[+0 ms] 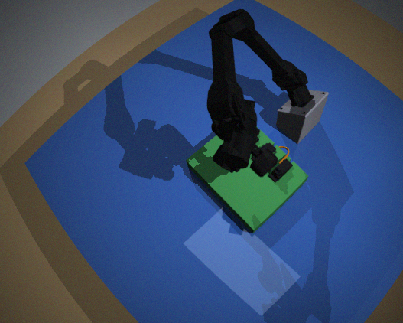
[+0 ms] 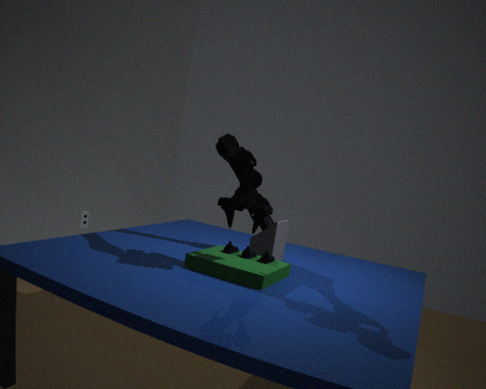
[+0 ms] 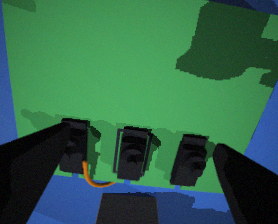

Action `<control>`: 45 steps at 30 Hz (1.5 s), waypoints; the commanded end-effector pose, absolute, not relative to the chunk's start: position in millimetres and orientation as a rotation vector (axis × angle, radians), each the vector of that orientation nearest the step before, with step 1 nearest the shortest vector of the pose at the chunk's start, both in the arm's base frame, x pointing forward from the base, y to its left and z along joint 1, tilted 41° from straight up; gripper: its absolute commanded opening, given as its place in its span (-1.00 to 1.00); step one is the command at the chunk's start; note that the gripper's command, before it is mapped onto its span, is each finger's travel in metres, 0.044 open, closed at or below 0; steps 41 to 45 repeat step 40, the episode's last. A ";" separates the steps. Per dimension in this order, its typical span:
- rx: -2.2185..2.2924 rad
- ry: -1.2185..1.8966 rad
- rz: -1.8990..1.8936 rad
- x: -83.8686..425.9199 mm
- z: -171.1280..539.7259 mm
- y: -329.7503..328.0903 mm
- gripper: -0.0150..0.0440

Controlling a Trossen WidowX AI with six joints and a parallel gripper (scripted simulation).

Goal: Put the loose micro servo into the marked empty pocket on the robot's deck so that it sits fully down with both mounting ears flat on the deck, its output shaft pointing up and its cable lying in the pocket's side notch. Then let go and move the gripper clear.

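Wrist view shows the gripper spread wide, holding nothing.

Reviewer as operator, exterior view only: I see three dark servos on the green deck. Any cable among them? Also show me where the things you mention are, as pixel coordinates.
Observer: Yes, an orange cable (image 1: 288,154) (image 3: 85,172) curves out beside one end servo (image 1: 281,171) (image 2: 266,258) (image 3: 76,150).

Operator: What surrounds the middle servo (image 2: 248,252) (image 3: 132,155)?

Observer: The wrist view shows a thin dark outline (image 3: 116,152), with a green strip inside its right side. I can't confirm full seating.

Operator: And where is the hand (image 1: 247,166) (image 2: 243,229) (image 3: 144,140)?

Observer: In the wrist view, its spread fingers frame the middle servo from both sides, holding nothing.
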State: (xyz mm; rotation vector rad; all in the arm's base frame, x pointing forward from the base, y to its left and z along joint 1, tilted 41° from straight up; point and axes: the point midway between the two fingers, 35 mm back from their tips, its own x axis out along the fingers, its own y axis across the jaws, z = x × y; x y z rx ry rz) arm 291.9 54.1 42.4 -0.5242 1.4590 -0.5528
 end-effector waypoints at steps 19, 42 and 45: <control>-0.523 1.459 -0.554 285.4 81.0 83.8 1.00; -0.523 1.459 -0.554 285.4 81.0 83.8 1.00; -0.523 1.459 -0.554 285.4 81.0 83.8 1.00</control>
